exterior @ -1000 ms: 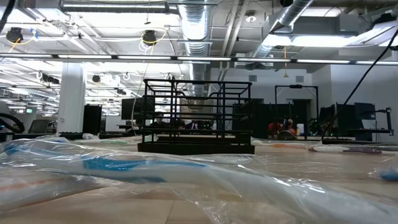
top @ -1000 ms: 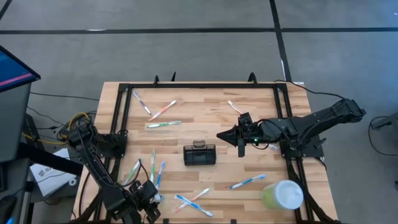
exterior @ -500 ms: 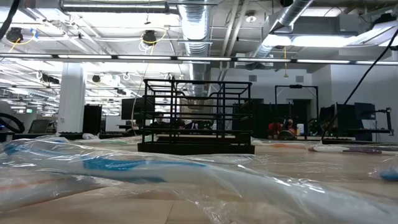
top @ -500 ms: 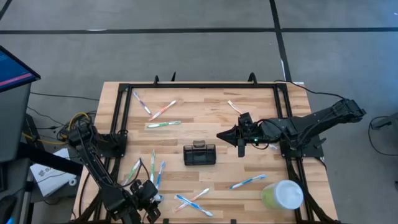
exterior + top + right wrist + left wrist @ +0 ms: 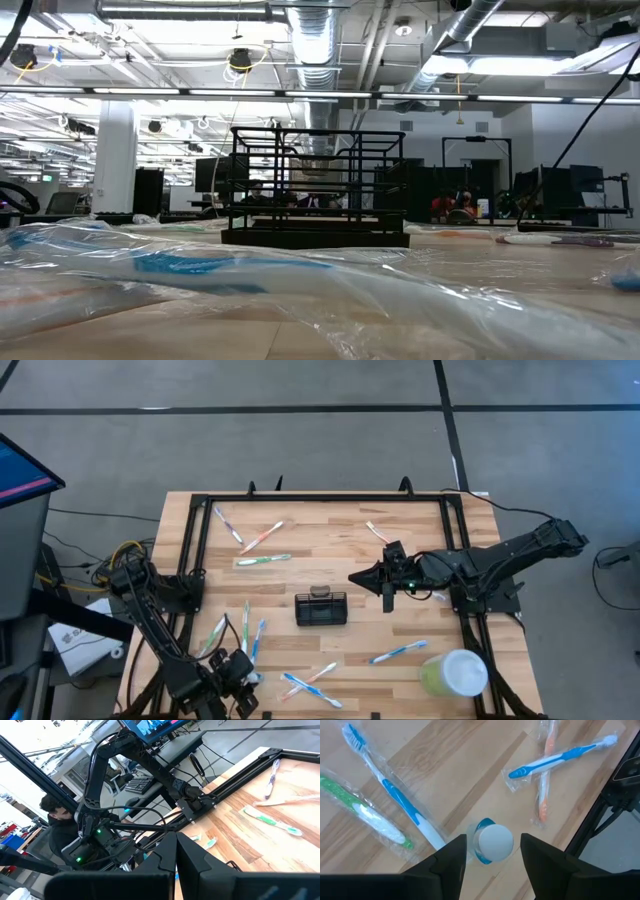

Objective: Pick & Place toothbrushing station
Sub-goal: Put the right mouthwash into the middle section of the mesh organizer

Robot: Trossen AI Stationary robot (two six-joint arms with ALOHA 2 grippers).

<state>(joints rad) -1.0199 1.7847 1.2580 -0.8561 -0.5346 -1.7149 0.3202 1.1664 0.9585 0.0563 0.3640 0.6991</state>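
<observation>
Left gripper (image 5: 243, 678): you have it low at the bench's (image 5: 300, 550) near left corner, fingers (image 5: 451, 860) part open around a small white-capped item with blue on it; its round white cap sits between them, and you cannot tell whether the pads actually touch it.
Beside it: a wrapped green toothbrush (image 5: 367, 815) lies just next to a blue one, and a crossed blue and orange pair (image 5: 555, 762) lies a little apart.
Toothbrushing station (image 5: 321, 608): the black slotted box stands upright mid-bench, well apart from your left gripper and nearer the right one, with nothing visibly in its slots from above.
Right gripper (image 5: 388, 600): it hangs just to the right of the station, fingers fully closed on nothing.
Far right: a pale green cup (image 5: 454, 673) rests at the near right corner.
Step in hand: by the look of it, the pick of the white-capped item.
Next move: you need to close firmly on the white-capped item, lift clear of its neighbours, then carry it right to the station's slots.
</observation>
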